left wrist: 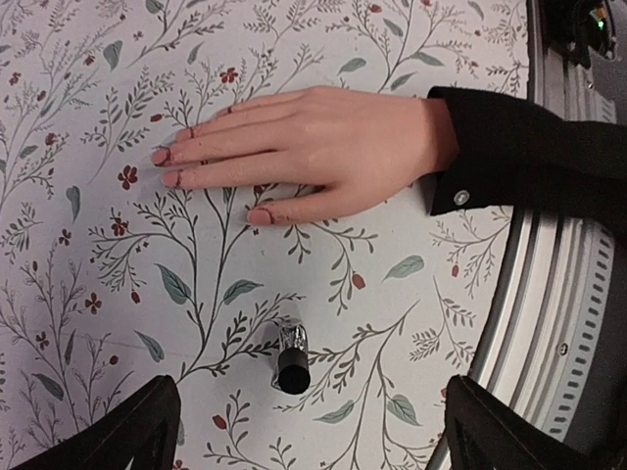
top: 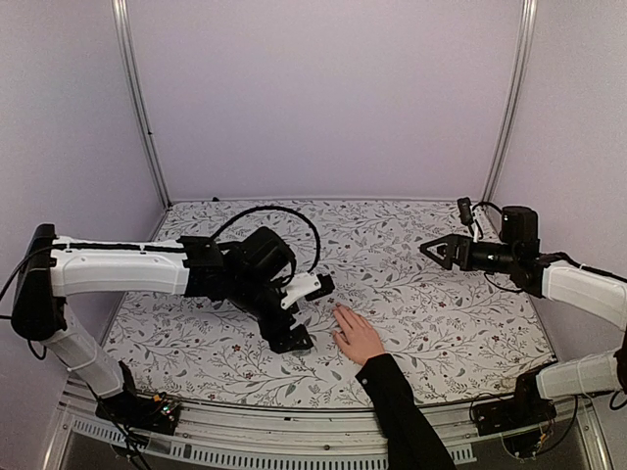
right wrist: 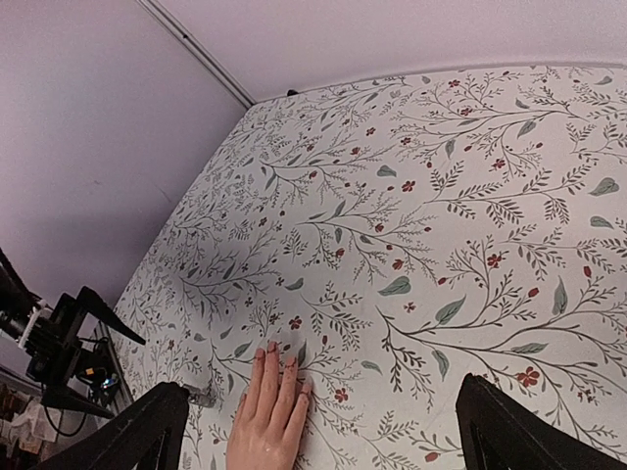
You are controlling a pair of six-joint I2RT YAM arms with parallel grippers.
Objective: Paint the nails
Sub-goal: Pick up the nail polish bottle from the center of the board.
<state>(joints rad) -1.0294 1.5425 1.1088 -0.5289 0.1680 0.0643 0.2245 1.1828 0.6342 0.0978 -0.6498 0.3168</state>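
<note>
I see both pincers spread wide: left gripper (top: pixel 312 313) at the hand's (top: pixel 358 336) nine o'clock, right gripper (top: pixel 441 251) at the table's (top: pixel 411 294) three. The nails (left wrist: pixel 171 179) tip that flat hand at eleven. The bottle's (left wrist: pixel 292 357) label is unreadable.

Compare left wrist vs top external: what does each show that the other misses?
Left wrist only: the nails, pinkish, and a small dark bottle with black cap lying on the cloth near the thumb. Top external only: the white right arm and its open tool, held off at the far right. Both: the light-skinned hand in a black sleeve, flat on the floral tablecloth, with the open left tool near it.
</note>
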